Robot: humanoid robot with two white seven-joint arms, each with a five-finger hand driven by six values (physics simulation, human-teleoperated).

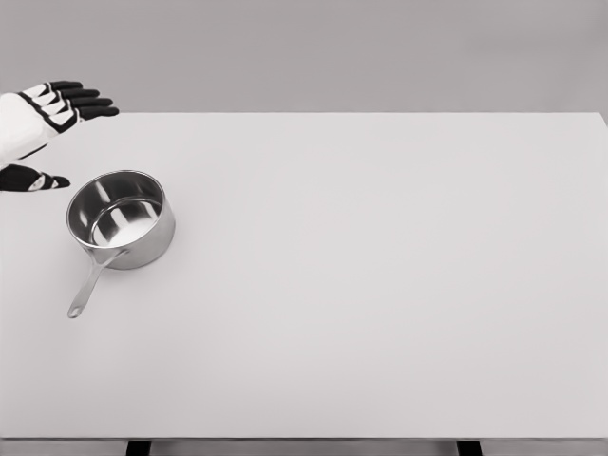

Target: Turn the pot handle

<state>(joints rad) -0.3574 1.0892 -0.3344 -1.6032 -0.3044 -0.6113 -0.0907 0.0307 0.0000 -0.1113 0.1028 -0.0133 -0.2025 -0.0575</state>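
From the head camera, a steel pot [121, 219] is sitting upright on the left part of the white table [380, 285], its handle [90, 285] pointing toward the near-left. The left hand [43, 119] is hovering beside it, fingers spread wide, gripping nothing.

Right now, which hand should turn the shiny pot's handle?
The left hand. It hovers open beside the shiny steel pot on the white table, up and left of the long metal handle. The right hand isn't in view.
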